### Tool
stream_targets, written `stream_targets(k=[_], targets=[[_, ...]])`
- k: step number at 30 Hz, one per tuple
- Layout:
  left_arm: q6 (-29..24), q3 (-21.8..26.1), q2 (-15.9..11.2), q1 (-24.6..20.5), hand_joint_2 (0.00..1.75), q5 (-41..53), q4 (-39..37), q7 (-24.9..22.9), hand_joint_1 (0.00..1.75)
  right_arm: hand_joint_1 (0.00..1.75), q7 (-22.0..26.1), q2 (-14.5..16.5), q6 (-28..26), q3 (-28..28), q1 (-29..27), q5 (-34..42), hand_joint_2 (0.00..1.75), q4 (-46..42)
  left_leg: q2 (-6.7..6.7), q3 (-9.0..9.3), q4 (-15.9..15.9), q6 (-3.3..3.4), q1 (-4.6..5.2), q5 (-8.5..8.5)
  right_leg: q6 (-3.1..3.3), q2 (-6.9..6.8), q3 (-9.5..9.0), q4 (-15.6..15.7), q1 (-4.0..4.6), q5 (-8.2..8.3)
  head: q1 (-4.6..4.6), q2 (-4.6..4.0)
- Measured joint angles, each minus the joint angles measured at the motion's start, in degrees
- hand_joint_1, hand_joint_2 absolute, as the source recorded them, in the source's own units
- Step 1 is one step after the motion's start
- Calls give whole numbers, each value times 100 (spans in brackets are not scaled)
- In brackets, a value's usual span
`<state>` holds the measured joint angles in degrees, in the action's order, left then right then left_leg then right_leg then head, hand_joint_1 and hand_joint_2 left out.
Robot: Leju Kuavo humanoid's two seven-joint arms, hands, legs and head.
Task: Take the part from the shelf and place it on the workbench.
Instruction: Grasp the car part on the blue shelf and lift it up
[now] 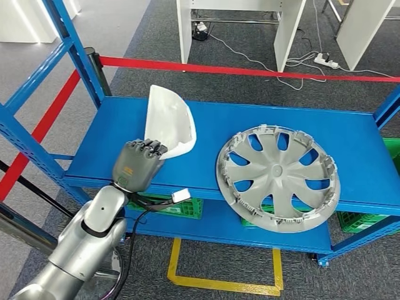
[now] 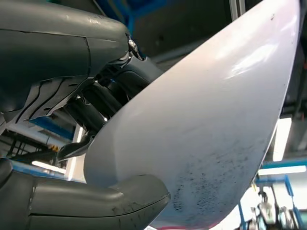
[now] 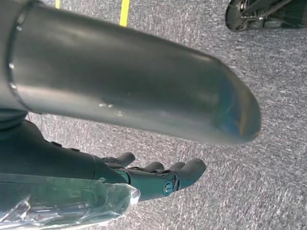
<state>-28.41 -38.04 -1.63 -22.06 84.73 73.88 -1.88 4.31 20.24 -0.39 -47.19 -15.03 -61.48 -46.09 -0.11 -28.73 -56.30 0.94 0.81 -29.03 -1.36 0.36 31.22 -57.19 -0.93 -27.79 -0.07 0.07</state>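
**Slip risk on white part**

L hand [image 1: 137, 164] clamps near edge of white part [image 1: 169, 122], which rests tilted on blue shelf [image 1: 302, 128]. R hand [image 3: 159, 176] hangs, fingers apart, holding nothing. Smooth shell may slip during lift. Hubcap [image 1: 278, 177] sits just beside; swing could clip it.

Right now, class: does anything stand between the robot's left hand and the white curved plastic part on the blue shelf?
Nothing visible does. The left hand already grips the white curved plastic part; the grey hubcap lies apart, to its right.

Even, bright light falls on the blue shelf [image 1: 302, 134]; ceiling lamps glare behind the glossy white part [image 2: 203, 143]; close surfaces blur.
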Motion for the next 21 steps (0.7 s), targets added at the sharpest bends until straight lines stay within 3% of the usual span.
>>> stream_targets(k=[10, 21], targets=[[-243, -449, -360, -281, 175, 3, 617, -386, 175, 0, 154, 0, 33, -394, 107, -332, 0, 81, 0, -2, 0, 0, 0, 0, 0, 0, 3, 0, 0, 0, 0, 0], [-215, -560, -476, -301, 175, 3, 822, -363, 175, 0, 239, 0, 46, -581, 163, -504, 0, 101, 0, -3, 0, 0, 0, 0, 0, 1, 3, 0, 0, 0, 0, 0]])
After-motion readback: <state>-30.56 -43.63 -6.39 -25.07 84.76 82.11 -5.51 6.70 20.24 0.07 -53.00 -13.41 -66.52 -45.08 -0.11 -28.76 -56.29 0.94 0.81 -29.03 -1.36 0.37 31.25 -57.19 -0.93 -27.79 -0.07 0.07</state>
